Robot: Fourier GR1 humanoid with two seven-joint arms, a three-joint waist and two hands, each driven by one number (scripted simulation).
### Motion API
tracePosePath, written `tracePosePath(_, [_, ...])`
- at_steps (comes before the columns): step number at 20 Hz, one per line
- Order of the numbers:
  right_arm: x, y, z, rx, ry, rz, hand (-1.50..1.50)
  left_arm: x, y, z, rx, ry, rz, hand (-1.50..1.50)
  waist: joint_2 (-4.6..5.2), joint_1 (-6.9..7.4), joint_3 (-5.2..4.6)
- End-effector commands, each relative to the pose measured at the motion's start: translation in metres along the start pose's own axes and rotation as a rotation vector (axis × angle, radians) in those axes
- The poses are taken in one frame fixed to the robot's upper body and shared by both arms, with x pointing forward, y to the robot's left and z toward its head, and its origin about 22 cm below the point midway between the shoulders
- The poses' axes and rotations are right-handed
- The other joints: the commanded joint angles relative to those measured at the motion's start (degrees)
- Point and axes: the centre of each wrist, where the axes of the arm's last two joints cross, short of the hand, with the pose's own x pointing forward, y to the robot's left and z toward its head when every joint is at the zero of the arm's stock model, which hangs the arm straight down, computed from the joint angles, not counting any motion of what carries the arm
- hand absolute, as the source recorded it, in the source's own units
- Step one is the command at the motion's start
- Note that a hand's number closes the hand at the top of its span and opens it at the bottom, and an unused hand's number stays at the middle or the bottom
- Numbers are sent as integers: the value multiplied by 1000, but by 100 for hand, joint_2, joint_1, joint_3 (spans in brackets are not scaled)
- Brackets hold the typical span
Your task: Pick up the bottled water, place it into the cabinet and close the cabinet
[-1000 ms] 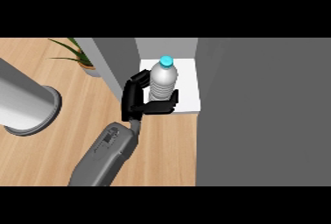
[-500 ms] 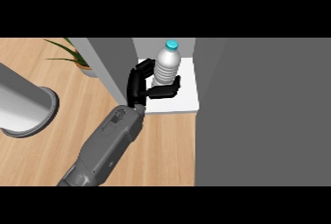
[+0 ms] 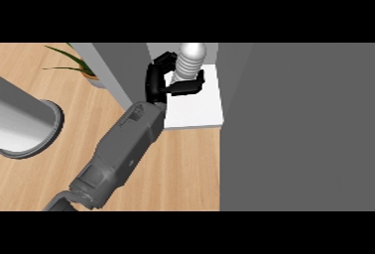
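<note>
Gripping ribbed clear bottled water, left hand fingers curled round it.

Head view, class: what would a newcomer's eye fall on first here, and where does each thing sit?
First, the black hand curled round the bottled water at top centre, over the cabinet's white shelf. Next, its long grey forearm slanting up from the lower left across the wooden floor. A large grey cylinder sits at the left edge, with a potted plant behind it.
</note>
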Motion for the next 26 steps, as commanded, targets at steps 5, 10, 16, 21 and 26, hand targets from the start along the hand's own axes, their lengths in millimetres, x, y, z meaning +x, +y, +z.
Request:
tracePosePath(5, [16, 30, 1, 32, -39, -48, -150, 17, 6, -27, 39, -26, -115, -150, 5, -118, 0])
tracePosePath(10, [1, 12, -13, 59, -62, -53, -150, 7, -3, -21, 28, -18, -163, -150, 65, -146, 3])
tracePosePath(16, [10, 13, -14, 70, -40, -17, -150, 14, -3, -27, 41, -19, -162, -150, 67, -135, 0])
tracePosePath(21, [12, 18, -7, 49, -52, -20, -150, 23, 7, -36, -26, -108, -42, -150, 29, -120, -4])
tracePosePath(26, [14, 11, -17, 61, -69, -13, -150, 33, -11, -33, -48, -211, 8, -150, 50, -142, -2])
